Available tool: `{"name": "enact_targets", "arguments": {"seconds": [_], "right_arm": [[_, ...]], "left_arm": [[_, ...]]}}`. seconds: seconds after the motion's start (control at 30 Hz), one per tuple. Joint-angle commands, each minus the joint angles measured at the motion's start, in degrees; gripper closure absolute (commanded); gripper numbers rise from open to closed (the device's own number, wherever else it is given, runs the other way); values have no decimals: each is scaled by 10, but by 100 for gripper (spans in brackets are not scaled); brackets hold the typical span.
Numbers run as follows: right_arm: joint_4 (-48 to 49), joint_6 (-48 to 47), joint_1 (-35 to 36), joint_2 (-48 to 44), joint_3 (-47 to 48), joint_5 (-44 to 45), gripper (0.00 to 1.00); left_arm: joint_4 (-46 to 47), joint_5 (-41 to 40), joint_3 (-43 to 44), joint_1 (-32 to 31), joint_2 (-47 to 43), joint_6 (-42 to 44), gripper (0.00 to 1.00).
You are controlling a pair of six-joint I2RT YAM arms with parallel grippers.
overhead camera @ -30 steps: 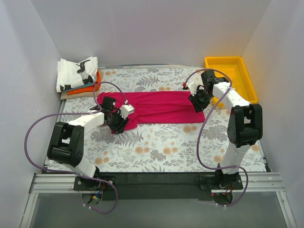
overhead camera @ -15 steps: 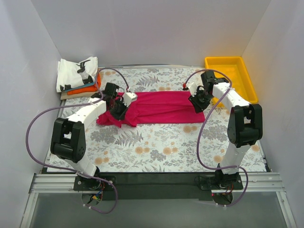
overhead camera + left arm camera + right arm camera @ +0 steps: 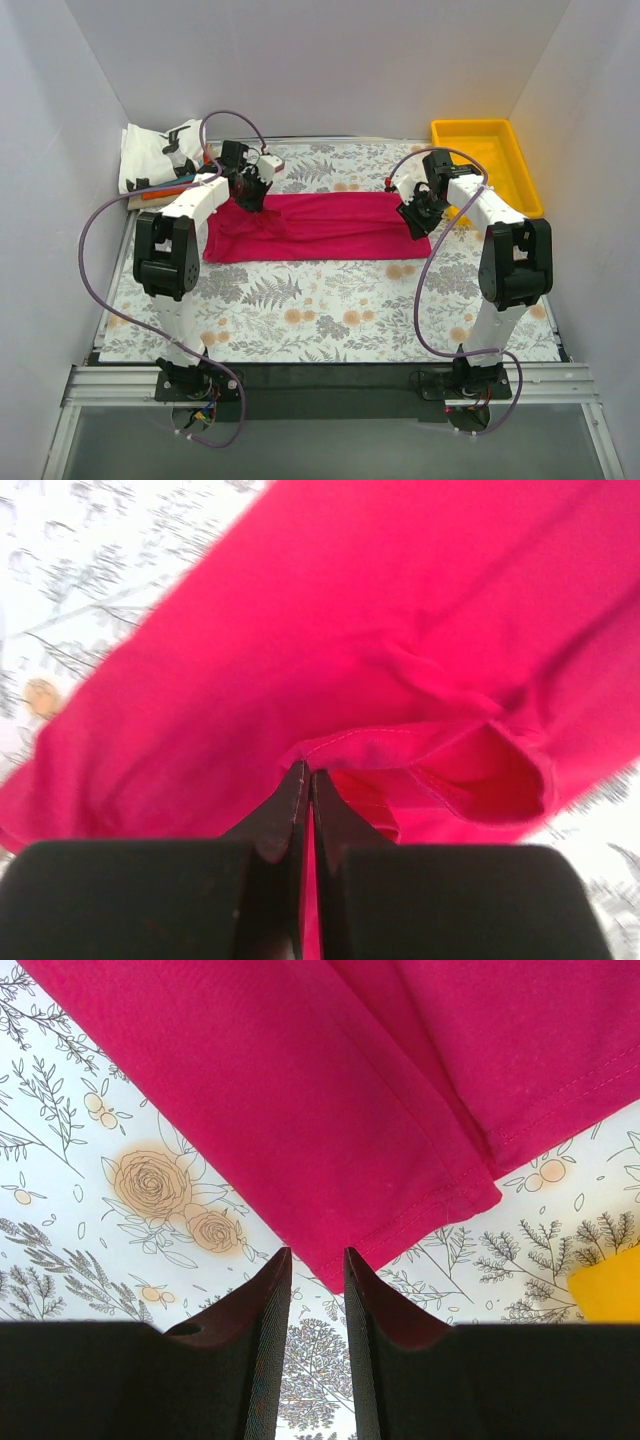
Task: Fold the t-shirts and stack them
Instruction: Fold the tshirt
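The magenta-red shirt (image 3: 315, 228) lies as a long band across the middle of the bench (image 3: 330, 310). The left claw (image 3: 305, 780) is clamped on a hem fold well in from its left edge, probably to carry that side over. The right claw (image 3: 317, 1260), narrowly parted and gripping nothing, sits at the right-end corner, seemingly to steady it. The folded shirts (image 3: 160, 160) sit stacked far left. No writing is legible.

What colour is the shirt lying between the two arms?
Plain magenta-red shirt; clearest in the right wrist view.
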Motion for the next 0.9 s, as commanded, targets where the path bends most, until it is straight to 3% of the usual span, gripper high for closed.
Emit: {"name": "enact_targets", "arguments": {"seconds": [0.0,0.43,0.53,0.6,0.63,0.87], "right_arm": [[-6,-7,2,1,-2,-7,70],[-6,-11,2,23,6,-5,68],[-6,-9,2,24,8,-5,66],[-7,-10,2,24,6,-5,66],[-7,-9,3,23,6,-5,66],[-4,-6,2,24,-2,-11,66]], "left_arm": [[55,-9,45,8,3,-10,100],[82,-2,105,12,85,-6,100],[73,-12,110,13,103,-5,76],[69,-9,108,17,101,-7,68],[67,1,105,19,92,-11,56],[60,45,100,63,15,-83,56]]}}
